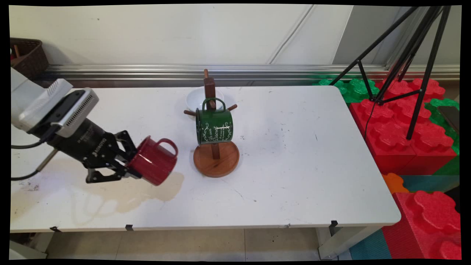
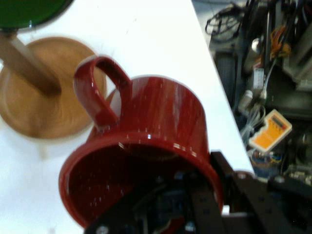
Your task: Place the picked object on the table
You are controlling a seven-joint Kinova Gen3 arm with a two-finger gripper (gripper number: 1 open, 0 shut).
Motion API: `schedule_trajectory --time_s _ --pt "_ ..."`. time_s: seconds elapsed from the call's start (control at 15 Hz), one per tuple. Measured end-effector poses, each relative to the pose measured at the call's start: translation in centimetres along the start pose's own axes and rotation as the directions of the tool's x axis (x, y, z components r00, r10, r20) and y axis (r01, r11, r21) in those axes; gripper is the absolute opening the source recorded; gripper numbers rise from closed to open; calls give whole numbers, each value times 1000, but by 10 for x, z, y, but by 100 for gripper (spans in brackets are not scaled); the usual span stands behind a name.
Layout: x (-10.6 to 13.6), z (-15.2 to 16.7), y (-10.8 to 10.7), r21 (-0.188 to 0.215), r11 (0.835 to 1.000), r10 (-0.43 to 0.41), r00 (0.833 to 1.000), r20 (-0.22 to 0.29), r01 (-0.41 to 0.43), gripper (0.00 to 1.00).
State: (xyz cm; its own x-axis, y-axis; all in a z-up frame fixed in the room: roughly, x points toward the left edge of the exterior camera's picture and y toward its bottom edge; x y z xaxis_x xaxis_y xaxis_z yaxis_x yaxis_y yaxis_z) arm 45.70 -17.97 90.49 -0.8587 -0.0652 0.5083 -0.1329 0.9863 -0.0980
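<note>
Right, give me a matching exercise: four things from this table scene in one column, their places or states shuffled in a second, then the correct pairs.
Things:
1. Glossy red enamel mug
2. Dark green enamel mug with white lettering
3. Small white bowl
4. Round wooden base of the mug tree

Places or states:
A. Sits flat on the table
B. Behind the wooden stand, partly hidden
C. Gripped by its rim in the black two-finger gripper, tilted on its side
D. Hangs by its handle from a peg

Pairs: 1-C, 2-D, 3-B, 4-A
</note>
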Motion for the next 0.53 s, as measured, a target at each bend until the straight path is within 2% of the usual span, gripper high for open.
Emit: schedule_trajectory --time_s 0.53 --pt "-27 -23 -14 30 999 -22 992 124 19 0"
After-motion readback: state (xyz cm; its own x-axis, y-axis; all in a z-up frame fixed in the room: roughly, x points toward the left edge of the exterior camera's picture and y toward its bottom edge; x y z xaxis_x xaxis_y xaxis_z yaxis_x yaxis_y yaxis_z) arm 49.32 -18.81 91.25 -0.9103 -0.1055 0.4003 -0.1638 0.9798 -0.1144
